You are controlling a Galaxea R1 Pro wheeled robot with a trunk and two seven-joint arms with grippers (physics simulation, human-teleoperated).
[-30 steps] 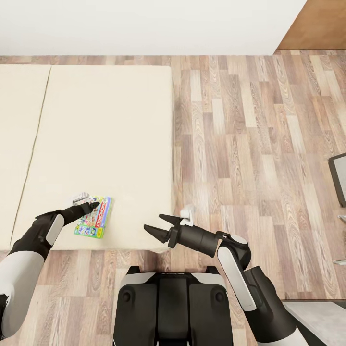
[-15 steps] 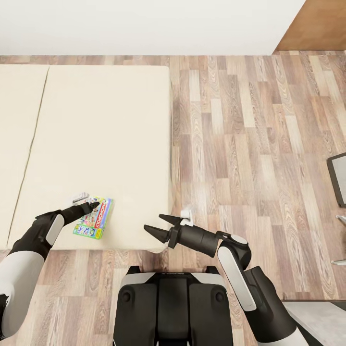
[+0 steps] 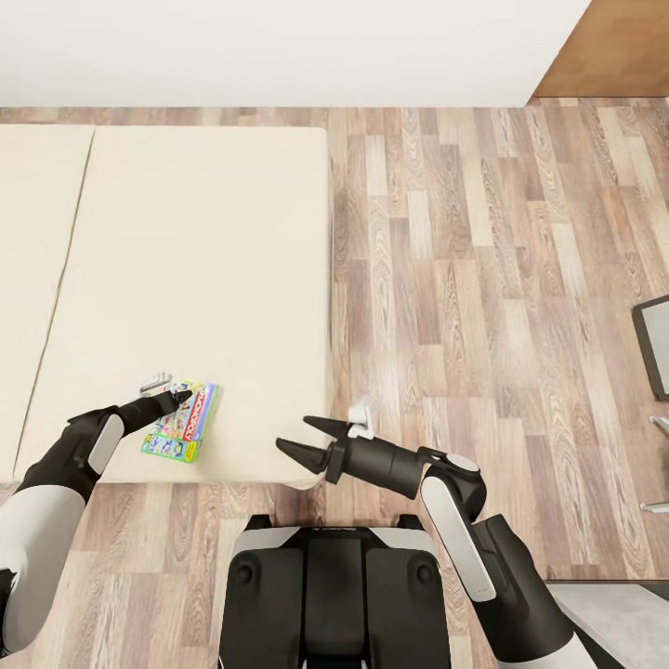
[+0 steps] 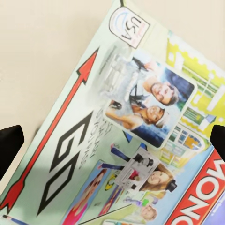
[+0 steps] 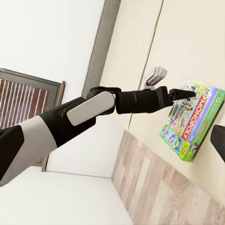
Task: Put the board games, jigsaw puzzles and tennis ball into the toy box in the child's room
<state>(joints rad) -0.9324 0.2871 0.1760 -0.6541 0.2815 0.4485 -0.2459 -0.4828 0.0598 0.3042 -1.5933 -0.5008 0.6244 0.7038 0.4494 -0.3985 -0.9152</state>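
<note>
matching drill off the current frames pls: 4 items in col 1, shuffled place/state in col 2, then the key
Column 1
1. Monopoly board game
2. left tool
3. right tool
4. bed

Column 2
A. open, in the air at the bed's near corner, holding nothing
B. plain beige mattress, carrying the game box
C. flat on the mattress near the bed's front edge
D. over the game box's far end, fingertips spread either side in the left wrist view

Pairs: 1-C, 2-D, 3-A, 4-B
</note>
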